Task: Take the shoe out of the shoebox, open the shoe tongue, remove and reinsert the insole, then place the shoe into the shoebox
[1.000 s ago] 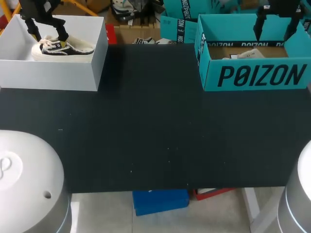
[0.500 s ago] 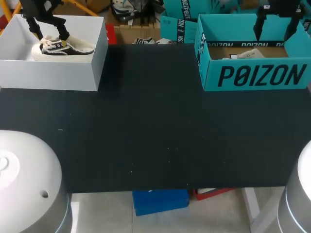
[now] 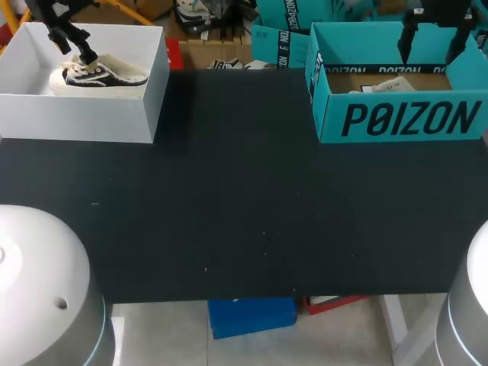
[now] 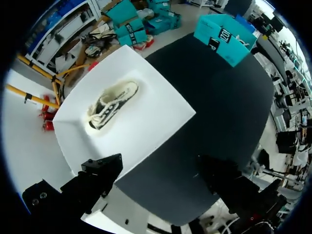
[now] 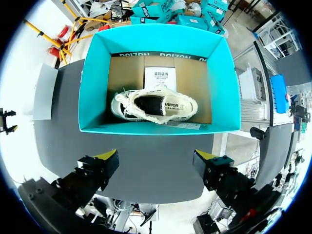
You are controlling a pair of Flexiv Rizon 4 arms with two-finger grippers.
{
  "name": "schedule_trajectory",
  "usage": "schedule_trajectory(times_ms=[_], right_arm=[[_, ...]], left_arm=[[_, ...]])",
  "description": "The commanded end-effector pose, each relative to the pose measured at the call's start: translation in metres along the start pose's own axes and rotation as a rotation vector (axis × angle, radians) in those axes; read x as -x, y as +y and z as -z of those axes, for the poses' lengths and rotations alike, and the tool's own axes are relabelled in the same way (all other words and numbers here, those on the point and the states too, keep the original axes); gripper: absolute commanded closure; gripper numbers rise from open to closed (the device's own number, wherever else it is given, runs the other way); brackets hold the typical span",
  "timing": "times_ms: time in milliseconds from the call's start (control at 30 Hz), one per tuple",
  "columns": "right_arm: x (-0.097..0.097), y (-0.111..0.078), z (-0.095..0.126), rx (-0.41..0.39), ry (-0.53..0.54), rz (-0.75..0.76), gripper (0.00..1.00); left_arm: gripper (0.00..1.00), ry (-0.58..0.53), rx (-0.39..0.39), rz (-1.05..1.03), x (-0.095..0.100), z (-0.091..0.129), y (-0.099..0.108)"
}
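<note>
Hovering above the white shoebox (image 3: 84, 118) at the far left corner of the black table (image 3: 244, 198): left tool (image 4: 158, 170). Its fingers are spread wide, with nothing between them and no contact with the box or its contents. The black sneaker (image 4: 112, 105) sits on its sole inside that box, near the middle and set roughly parallel to the front wall. White laces and a pale sole edge show.

Right tool (image 5: 157, 158) hangs over the teal shoebox (image 5: 97, 73) at the table's far right corner. Its fingers are also apart, both yellow tips show, and it holds nothing. Second shoe (image 5: 155, 106) is upright on the brown cardboard floor of the teal box, lengthwise along the wall nearest the tool. Its opening faces up, with a frayed off-white collar and a dark interior. A white printed sheet (image 5: 161, 78) lies flat just beyond it.

Both boxes have open tops and stand well apart. From the head view the teal box's front wall hides most of its shoe.
</note>
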State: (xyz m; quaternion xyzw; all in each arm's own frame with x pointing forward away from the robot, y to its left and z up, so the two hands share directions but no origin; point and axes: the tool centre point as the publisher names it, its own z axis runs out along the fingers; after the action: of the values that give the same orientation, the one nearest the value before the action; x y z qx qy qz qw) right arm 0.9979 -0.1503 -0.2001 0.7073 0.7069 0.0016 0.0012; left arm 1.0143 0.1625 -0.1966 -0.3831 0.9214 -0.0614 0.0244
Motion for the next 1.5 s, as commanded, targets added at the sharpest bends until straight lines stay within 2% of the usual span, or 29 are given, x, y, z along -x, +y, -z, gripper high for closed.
schedule_trajectory(times_ms=[33,300,533,567,800,1200,1500], right_arm=[[0.0,0.001,0.0,-0.001,0.0,0.0,0.0],[0.0,0.001,0.0,-0.001,0.0,0.0,0.0],[0.0,0.001,0.0,-0.001,0.0,0.0,0.0],[0.0,0.001,0.0,-0.001,0.0,0.0,0.0],[0.0,0.001,0.0,-0.001,0.0,0.0,0.0],[0.0,0.001,0.0,-0.001,0.0,0.0,0.0],[0.0,0.001,0.0,-0.001,0.0,0.0,0.0]], left_arm=[[0.0,0.004,0.113,-0.205,0.024,0.004,-0.013],[0.0,-0.014,0.196,-0.42,0.053,-0.006,-0.023],[0.0,-0.036,0.182,-0.635,0.079,-0.018,-0.035],[0.0,-0.044,0.208,-0.655,0.084,-0.021,-0.037],[0.0,-0.03,0.209,-0.737,0.11,-0.044,-0.043],[0.0,0.002,0.207,-0.804,0.133,-0.082,-0.052],[0.0,0.007,0.215,-0.835,0.146,-0.105,-0.071]])
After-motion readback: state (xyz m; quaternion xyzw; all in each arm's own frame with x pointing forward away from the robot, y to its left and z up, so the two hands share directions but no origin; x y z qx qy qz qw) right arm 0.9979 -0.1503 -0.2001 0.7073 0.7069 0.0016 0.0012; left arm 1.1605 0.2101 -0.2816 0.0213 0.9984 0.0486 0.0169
